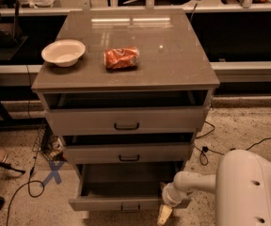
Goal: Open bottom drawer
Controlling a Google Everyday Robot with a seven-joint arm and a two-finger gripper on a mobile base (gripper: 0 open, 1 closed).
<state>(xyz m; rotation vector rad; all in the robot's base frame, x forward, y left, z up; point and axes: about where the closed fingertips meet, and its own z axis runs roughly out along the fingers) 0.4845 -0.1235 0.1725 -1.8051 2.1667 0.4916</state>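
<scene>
The bottom drawer (126, 202) of the grey-beige cabinet is pulled out well past the two above it, and its plain grey inside (126, 178) shows. Its small black bar handle (130, 206) sits low on the flat front. My gripper (165, 214) hangs at the drawer's front right corner, just below and in front of the drawer front, beside it and apart from the handle. The white arm (196, 182) reaches in from the lower right.
The top drawer (126, 121) and middle drawer (128, 153) stand slightly open. On the cabinet top (173, 55) are a white bowl (63, 52) and a crushed red can (122, 58). Cables (32, 173) and a blue X mark (53, 172) lie on the floor left.
</scene>
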